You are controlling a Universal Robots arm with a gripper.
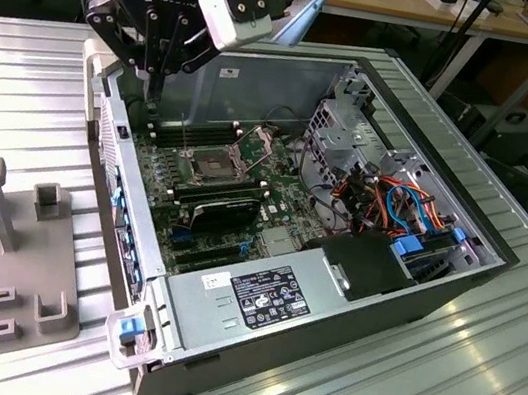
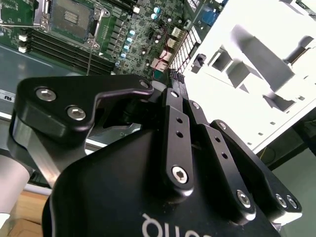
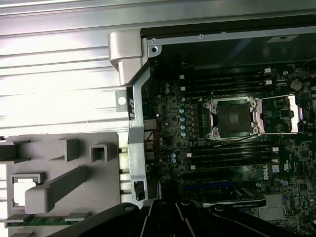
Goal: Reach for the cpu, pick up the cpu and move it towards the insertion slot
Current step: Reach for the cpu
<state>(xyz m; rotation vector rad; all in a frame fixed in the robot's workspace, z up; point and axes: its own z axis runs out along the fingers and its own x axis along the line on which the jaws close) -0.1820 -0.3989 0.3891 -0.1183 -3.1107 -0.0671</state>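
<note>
**Pincer** (image 1: 151,85): the black head hangs over the rear edge of the open computer case (image 1: 263,81). It sits between the grey fixture (image 1: 30,260) on the counter (image 1: 19,86) and the insertion slot (image 1: 211,165). Open, closed or gripping: cannot tell.

**Cpu:** not placed with certainty. In the first wrist view a pale square (image 3: 19,192) sits in a framed pocket of the fixture, well apart from the slot. It may be the chip, or bare counter seen through a hole.

**Slot:** square, with a silvery frame and a dark centre, lying flat on the green board. Long black memory slots (image 3: 227,84) flank it on two sides. Its hinged plate (image 3: 295,112) appears folded back, leaving the socket uncovered.

**Risks (judgement):**
- A thin, flat, smooth chip gives little edge to hold. A skewed grip could tilt or drop it onto the board.
- The slot is only slightly larger than the chip, so a rotated or off-centre arrival would bind on the frame or harm the contacts.
- The bulky head works close to the case wall and the raised plate, so a clash is possible.
- Glare off the counter washes out the fixture, which makes the chip hard to locate.

**Materials:**
- Counter: ribbed aluminium, shiny.
- Fixture: matte grey, with blocky posts and pockets; probably plastic.
- Case: thin sheet metal.
- Power supply box (image 1: 258,293): smooth grey with a black label.
</note>
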